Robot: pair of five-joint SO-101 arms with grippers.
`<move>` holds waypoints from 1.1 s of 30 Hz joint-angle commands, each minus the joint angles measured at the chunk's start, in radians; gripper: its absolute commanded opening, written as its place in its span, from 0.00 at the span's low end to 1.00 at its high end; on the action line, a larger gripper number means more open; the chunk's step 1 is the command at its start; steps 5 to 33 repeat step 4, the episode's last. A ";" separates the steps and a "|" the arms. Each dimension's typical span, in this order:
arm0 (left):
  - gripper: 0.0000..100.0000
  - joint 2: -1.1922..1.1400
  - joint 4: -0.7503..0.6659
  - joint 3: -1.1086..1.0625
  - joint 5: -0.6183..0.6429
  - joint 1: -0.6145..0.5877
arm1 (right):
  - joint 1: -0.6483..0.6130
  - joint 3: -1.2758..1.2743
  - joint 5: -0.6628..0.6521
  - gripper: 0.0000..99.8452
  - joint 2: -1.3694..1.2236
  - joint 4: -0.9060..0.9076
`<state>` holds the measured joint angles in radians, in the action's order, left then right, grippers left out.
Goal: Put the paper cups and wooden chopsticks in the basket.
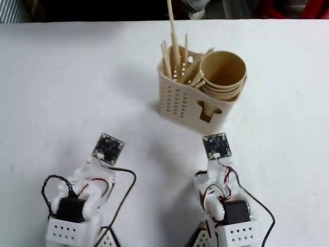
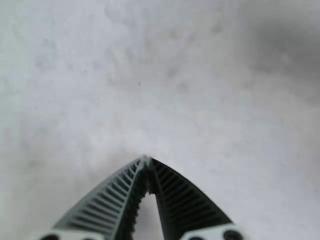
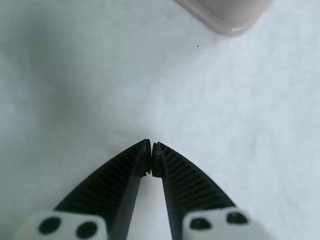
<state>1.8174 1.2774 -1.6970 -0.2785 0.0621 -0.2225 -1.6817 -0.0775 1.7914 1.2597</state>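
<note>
Toward the far side of the table, the basket stands upright. The wooden chopsticks are bunched on end in one half and the paper cups are nested in a stack in the other, so by my reading all the task's things are inside. Both arms sit folded by the table's near edge, well apart from each other. The left gripper has its jaws pressed together at the tips with nothing between them, over bare table. The right gripper is likewise closed and empty (a hairline gap shows at the tips, no more). In its wrist view the basket's rounded corner lies just ahead of it.

That closeness is the main risk I see. A forward swing of the right arm would meet the basket wall, and a light, perforated basket loaded this high would probably slide or tip. One chopstick rises far above the others and leans, so a knock could lever it out onto the table. The cup stack tilts against the rim and pokes above it, and a jolt might roll it over the side. The slack cables looping beside each arm could also snag during any move. The left arm, well away from the basket, looks the lesser worry.
</note>
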 commanded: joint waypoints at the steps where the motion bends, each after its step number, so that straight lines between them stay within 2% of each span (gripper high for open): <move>1: 0.03 0.004 0.005 0.005 -0.006 0.005 | 0.010 -0.009 0.002 0.02 0.007 0.007; 33: 0.03 0.004 0.005 0.005 -0.006 0.005 | 0.010 -0.009 0.002 0.02 0.007 0.007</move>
